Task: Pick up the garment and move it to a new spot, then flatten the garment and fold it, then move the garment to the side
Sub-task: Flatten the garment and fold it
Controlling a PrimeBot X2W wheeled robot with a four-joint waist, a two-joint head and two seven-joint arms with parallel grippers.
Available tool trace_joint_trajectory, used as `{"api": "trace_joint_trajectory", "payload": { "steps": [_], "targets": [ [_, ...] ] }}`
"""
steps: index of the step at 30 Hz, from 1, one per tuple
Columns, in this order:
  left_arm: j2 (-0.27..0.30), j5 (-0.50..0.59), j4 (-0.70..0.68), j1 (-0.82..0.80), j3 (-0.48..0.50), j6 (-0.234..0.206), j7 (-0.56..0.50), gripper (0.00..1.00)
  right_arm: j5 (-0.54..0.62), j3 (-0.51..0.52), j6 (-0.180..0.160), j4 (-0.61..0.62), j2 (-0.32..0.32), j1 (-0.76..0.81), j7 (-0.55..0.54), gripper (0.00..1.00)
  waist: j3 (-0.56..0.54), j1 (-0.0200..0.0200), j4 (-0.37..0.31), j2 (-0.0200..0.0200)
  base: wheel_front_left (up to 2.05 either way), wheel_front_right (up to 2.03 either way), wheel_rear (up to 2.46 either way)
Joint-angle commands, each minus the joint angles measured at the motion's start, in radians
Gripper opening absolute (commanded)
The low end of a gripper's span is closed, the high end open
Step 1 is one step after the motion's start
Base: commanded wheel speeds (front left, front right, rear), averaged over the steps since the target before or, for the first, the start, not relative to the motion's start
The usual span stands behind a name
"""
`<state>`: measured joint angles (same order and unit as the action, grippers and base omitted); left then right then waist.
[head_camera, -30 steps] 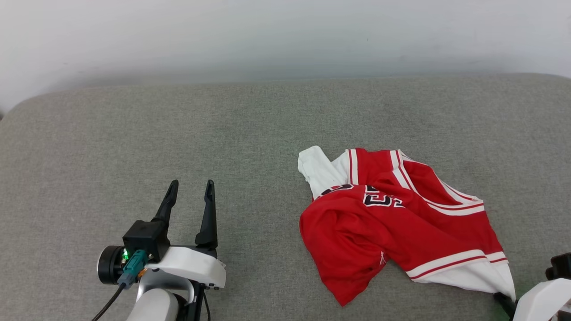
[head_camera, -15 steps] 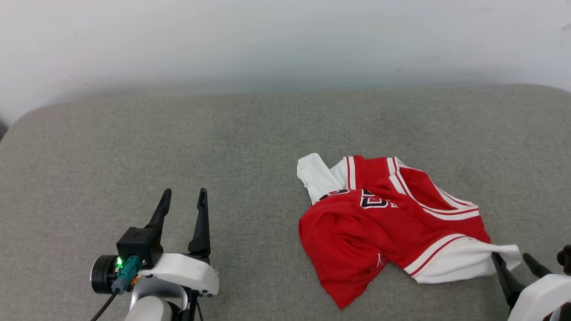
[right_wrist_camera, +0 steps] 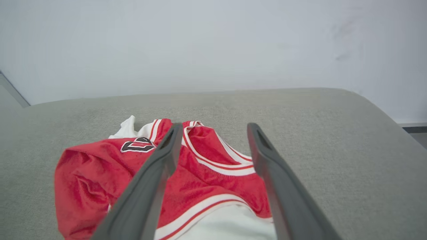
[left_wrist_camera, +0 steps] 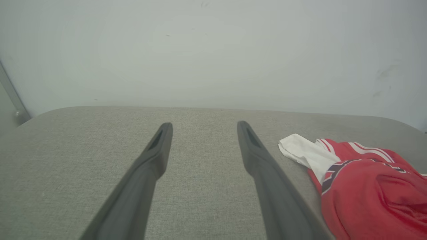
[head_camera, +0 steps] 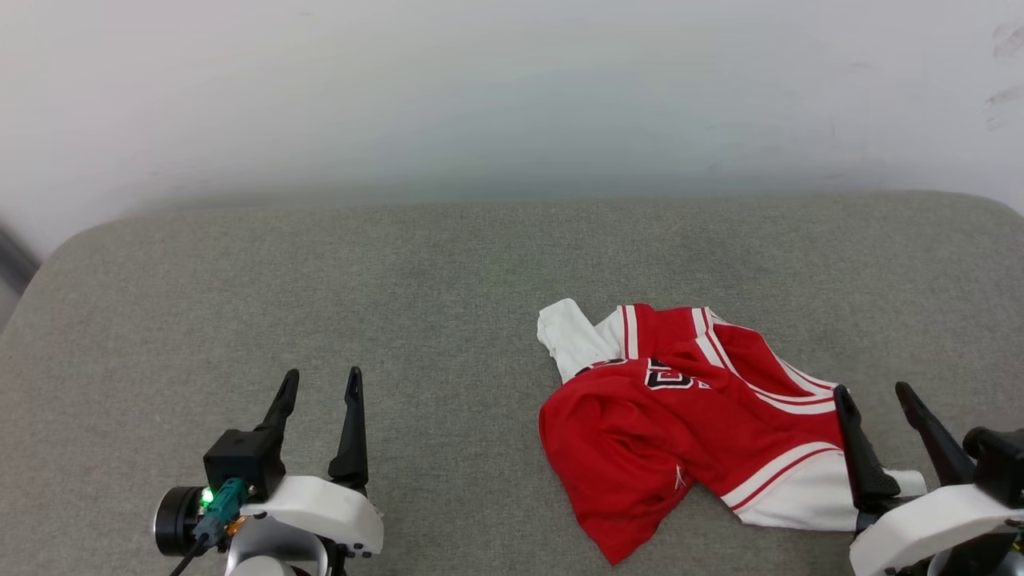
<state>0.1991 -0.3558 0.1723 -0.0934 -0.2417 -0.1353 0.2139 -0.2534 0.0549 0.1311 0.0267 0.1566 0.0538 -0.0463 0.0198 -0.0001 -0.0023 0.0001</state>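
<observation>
Two claws and one garment occupy a bench (head_camera: 400, 304) covered in grey woven fabric, with rounded corners at its far edge; the cover lies smooth. A pale, plain wall (head_camera: 480, 96) rises directly behind the far edge; faint scuff marks (head_camera: 1002, 40) show on it toward 2 o'clock in the head view. A dark band (right_wrist_camera: 413, 128) runs along the foot of the wall past the bench corner at 3 o'clock in the right wrist view; a grey upright strip (left_wrist_camera: 10, 96) stands against the wall at 9 o'clock in the left wrist view.

The garment (head_camera: 680, 416) lies crumpled on the bench at 4 o'clock in the head view, well apart from the far edge; its red body is bunched and partly folded over itself, so the black-and-white number print is partly hidden. A white sleeve panel points out at the garment's 10 o'clock corner; a second white panel with red-and-white stripe trim lies at its 4 o'clock corner.

The left claw (head_camera: 322, 372) sits at 7 o'clock in the head view, fingers spread, nothing between them, over bare fabric and well apart from the garment. The right claw (head_camera: 870, 389) sits at 4 o'clock, fingers spread and pinching nothing; it stands over the garment's 4 o'clock corner; it is clear of the cloth.
</observation>
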Motion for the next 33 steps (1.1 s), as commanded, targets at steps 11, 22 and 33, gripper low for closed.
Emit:
{"api": "trace_joint_trajectory", "payload": {
  "steps": [11, 22, 33],
  "targets": [
    [0.007, -0.005, 0.017, -0.152, -0.051, 0.044, -0.127, 1.00, 0.040, -0.034, 0.000, 0.115, -0.060, -0.014, -0.013, 1.00, 0.087, 0.0001, -0.031, -0.0001, 0.00, 0.00, 0.00],
    [-0.042, -0.059, 0.239, -0.539, -0.134, 0.198, -0.336, 1.00, 0.055, -0.092, 0.000, 0.140, -0.069, -0.109, -0.004, 1.00, 0.233, 0.0001, -0.117, -0.0001, 0.00, 0.00, 0.00],
    [0.001, -0.101, 0.516, -0.729, -0.308, 0.264, -0.681, 1.00, 0.042, -0.135, -0.001, 0.075, -0.072, -0.145, 0.030, 1.00, 0.309, 0.0001, -0.191, -0.0001, 0.00, 0.00, 0.00]
  ]
}}
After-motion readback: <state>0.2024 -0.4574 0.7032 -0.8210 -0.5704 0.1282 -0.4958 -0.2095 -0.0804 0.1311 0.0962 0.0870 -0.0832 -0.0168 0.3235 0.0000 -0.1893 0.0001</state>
